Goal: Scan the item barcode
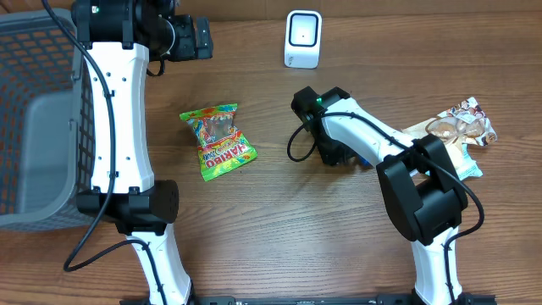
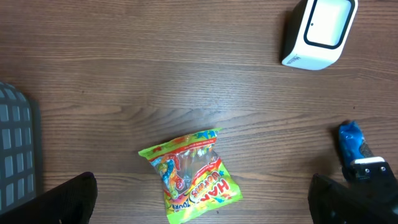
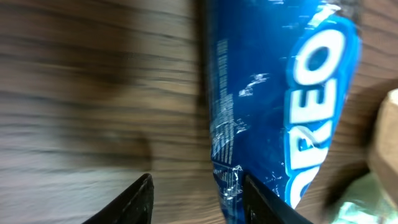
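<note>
A blue Oreo pack (image 3: 280, 106) lies on the wooden table, and its left edge reaches in between the fingers of my right gripper (image 3: 198, 199). The jaws stand apart, with bare wood showing between them. The pack's edge sits against the right finger (image 3: 261, 202). From overhead, the right gripper (image 1: 326, 151) points down at the pack (image 1: 362, 161), which the arm mostly hides. The white barcode scanner (image 1: 302, 38) stands at the table's back. My left gripper (image 1: 200, 38) hovers wide open at the back left, high above a green Haribo bag (image 2: 189, 174).
A grey mesh basket (image 1: 34, 127) fills the left edge of the table. Other snack packets (image 1: 457, 127) lie piled at the right, next to the Oreo pack. The Haribo bag (image 1: 218, 140) lies mid-table between the two arms.
</note>
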You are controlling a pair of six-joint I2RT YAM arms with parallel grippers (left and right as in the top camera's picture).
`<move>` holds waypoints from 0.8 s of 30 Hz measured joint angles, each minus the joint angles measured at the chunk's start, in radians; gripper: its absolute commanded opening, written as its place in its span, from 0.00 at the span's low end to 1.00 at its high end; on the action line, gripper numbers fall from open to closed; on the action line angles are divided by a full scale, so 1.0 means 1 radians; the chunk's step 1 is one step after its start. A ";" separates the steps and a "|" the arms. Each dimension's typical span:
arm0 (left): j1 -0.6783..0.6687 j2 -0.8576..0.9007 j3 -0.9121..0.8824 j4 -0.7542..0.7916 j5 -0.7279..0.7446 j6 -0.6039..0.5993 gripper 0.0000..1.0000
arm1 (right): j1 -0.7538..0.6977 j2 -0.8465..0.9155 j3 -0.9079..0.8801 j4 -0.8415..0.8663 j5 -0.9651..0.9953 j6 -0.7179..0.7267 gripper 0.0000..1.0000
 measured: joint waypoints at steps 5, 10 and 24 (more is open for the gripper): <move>0.000 0.000 0.000 0.000 0.000 0.000 1.00 | -0.003 0.000 -0.018 -0.001 0.100 0.000 0.49; 0.000 0.000 0.000 0.000 0.000 0.000 1.00 | 0.000 0.000 -0.018 -0.006 0.210 -0.002 0.50; 0.000 0.000 0.000 0.000 0.000 0.000 1.00 | 0.022 0.000 -0.018 0.232 0.289 -0.195 0.55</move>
